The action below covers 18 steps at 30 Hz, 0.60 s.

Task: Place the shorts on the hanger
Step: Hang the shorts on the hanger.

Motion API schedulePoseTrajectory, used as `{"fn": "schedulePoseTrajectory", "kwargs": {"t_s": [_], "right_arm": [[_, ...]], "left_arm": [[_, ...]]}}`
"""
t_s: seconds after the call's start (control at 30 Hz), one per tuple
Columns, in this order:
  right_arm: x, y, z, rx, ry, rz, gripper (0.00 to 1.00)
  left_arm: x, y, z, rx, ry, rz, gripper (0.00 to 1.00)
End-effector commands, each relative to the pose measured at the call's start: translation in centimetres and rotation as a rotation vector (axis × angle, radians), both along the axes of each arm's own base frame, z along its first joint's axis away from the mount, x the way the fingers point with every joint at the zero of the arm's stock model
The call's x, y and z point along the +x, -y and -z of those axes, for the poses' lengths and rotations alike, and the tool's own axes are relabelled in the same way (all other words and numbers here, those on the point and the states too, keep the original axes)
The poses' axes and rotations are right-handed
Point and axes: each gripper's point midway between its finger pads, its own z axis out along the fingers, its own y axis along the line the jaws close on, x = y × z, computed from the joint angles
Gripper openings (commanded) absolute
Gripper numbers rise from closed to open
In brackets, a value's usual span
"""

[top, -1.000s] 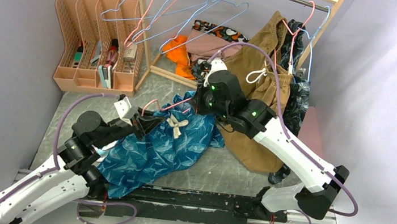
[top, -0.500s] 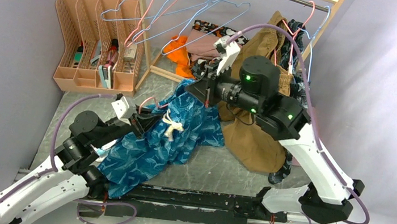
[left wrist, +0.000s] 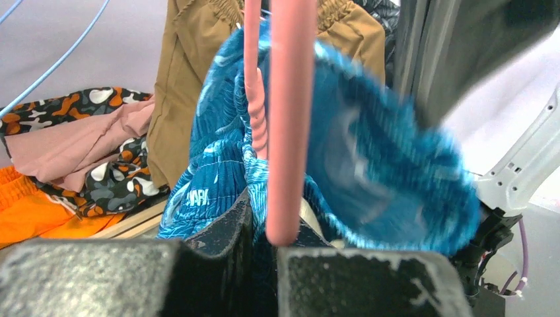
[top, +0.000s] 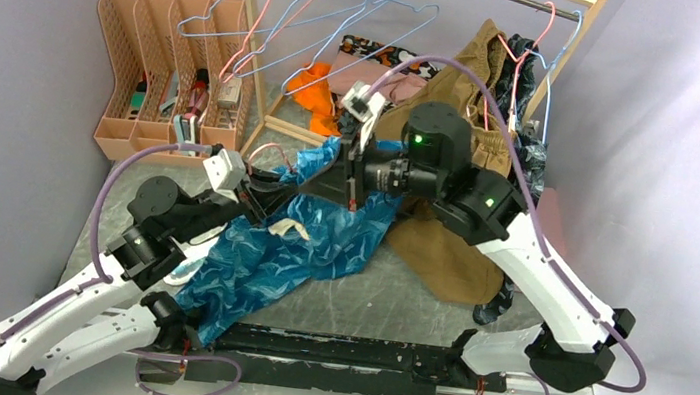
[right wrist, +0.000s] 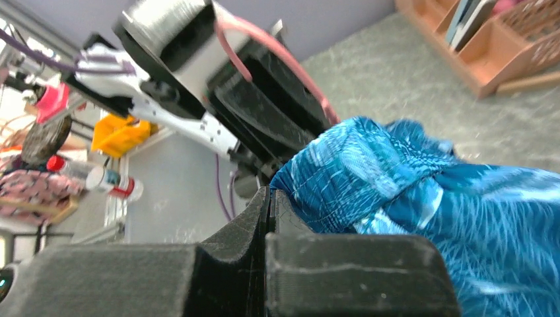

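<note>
The left gripper is clamped tight on the pink hanger, whose wire stands against the teal shorts. The right gripper, jaws fully closed, pinches a fold of the shorts, held raised beside the hanger; the rest trails onto the table.
</note>
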Motion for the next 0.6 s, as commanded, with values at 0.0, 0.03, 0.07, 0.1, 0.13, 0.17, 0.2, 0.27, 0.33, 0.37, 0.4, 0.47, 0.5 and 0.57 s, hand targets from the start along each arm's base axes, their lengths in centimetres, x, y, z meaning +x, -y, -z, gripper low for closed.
{"fn": "schedulePoseTrajectory", "kwargs": {"t_s": [0.0,0.03,0.07,0.1,0.13,0.17,0.2,0.27,0.33,0.37,0.4,0.47,0.5,0.57], "right_arm": [[-2.3,0.0,2.1,-0.036,-0.013,-0.117,0.0],[-2.5,0.2,2.5,-0.045,-0.01,-0.124,0.0],[-2.5,0.3,2.9,-0.059,-0.011,-0.123,0.0],[-2.5,0.5,3.4,-0.072,-0.014,-0.122,0.0],[-2.5,0.5,3.9,-0.087,-0.019,-0.121,0.0],[-2.5,0.6,4.4,-0.099,-0.025,-0.12,0.0],[-2.6,0.6,4.7,-0.105,-0.027,-0.125,0.0],[-2.9,0.8,4.9,-0.112,-0.025,-0.143,0.0],[-3.1,1.2,4.6,-0.112,-0.011,-0.143,0.0],[-3.1,1.5,4.4,-0.112,-0.001,-0.133,0.0],[-3.0,1.8,4.3,-0.114,0.009,-0.116,0.0],[-3.3,2.5,3.7,-0.113,0.023,-0.106,0.2],[-3.5,2.8,3.2,-0.108,0.031,-0.11,0.29],[-4.0,3.4,2.0,-0.086,0.051,-0.113,0.4]], "left_arm": [[-1.7,-0.6,-5.6,-0.136,0.123,0.041,0.07],[-1.7,-0.8,-5.7,-0.144,0.123,0.034,0.07],[-1.9,-1.0,-5.9,-0.155,0.126,0.033,0.07],[-2.0,-1.1,-6.1,-0.168,0.128,0.031,0.07],[-2.2,-1.3,-6.4,-0.182,0.132,0.032,0.07],[-2.3,-1.4,-6.7,-0.196,0.133,0.035,0.07],[-2.4,-1.5,-6.9,-0.204,0.134,0.037,0.07],[-2.8,-1.7,-7.4,-0.222,0.137,0.04,0.07],[-3.2,-2.1,-7.9,-0.236,0.145,0.037,0.07],[-3.3,-2.4,-8.0,-0.24,0.147,0.034,0.07],[-3.5,-2.5,-8.1,-0.239,0.146,0.034,0.07],[-4.0,-2.8,-8.1,-0.235,0.146,0.04,0.07],[-4.2,-2.8,-8.0,-0.233,0.143,0.044,0.07],[-4.6,-3.1,-7.8,-0.23,0.135,0.048,0.07]]}}
